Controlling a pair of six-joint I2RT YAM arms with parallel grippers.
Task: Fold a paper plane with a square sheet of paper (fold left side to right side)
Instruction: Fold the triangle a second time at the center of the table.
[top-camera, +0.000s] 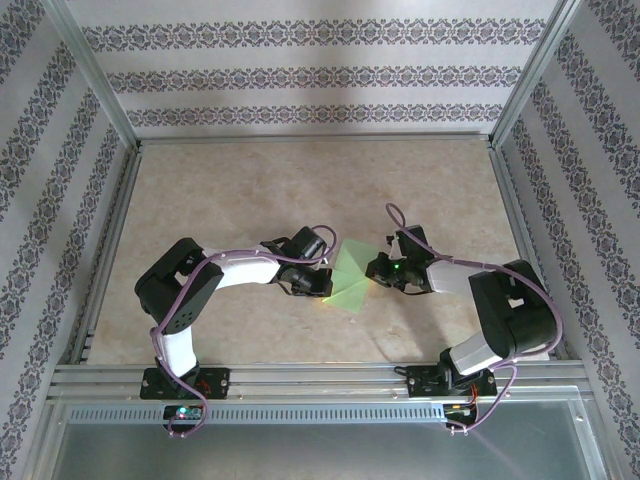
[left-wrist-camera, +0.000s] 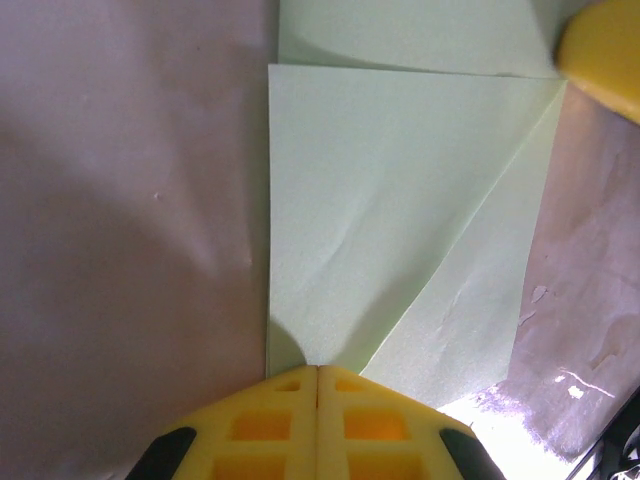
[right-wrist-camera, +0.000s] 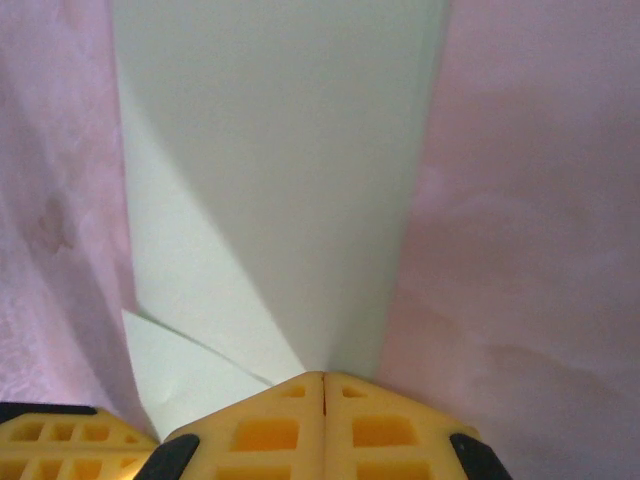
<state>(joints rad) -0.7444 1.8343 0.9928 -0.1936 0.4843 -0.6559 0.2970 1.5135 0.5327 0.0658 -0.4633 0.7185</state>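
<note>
Square sheet of paper (top-camera: 348, 278), partly folded with flaps showing, lies near the middle of the table (top-camera: 250, 180), between both claws. The left gripper (top-camera: 316, 286) is clenched at its 9 o'clock side and the right gripper (top-camera: 380, 268) is clenched at 3 o'clock; both tips pinch the paper. I judge the crease needs pressing now: one claw anchors, the other slides slowly along the fold. The fingertips of each claw hold an edge pinched, and I cannot count the layers.
</note>
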